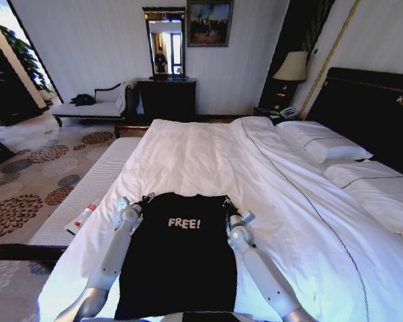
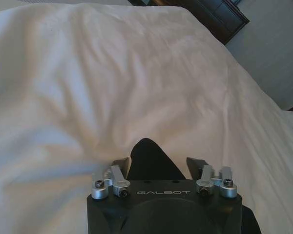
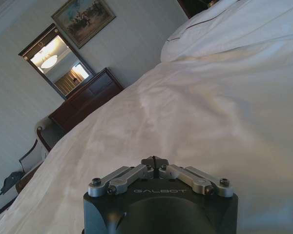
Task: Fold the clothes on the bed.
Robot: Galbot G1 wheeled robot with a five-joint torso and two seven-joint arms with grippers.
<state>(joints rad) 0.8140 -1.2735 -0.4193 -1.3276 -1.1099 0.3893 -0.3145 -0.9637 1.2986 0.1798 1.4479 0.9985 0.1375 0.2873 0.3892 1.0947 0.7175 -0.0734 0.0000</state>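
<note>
T-shirt (image 1: 178, 258): a black short-sleeved shirt with white "FREE!" lettering is being shown lying flat on the near part of the white duvet, its collar end pointing to the far side; it is narrowed to a long dark panel running from the grippers back toward the robot

Bed (image 1: 269, 181): the white duvet is being seen spread across the middle and right of the frame, white pillows lying at the far right against a dark headboard (image 1: 369, 107)

Left gripper (image 1: 146, 198): it is being held at the far left corner of the T-shirt, at the shoulder; in the left wrist view the left gripper (image 2: 158, 163) is being shown with its fingers spread apart, a rounded lobe of black cloth lying between them and reaching out over the duvet (image 2: 112, 87)

Right gripper (image 1: 226, 201): it is being held at the far right corner of the shirt, level with the left one; in the right wrist view the right gripper (image 3: 154, 162) is being shown with its fingers pressed together, a small tip of black showing at their meeting point, though whether cloth is being pinched cannot be told

Relation: the shirt is being flanked by both arms, the lettering lying between the two grippers and slightly nearer

Surroundings: a dark dresser (image 1: 166, 99) with a mirror above it is being seen at the far wall, a chaise (image 1: 94, 107) to its left
</note>
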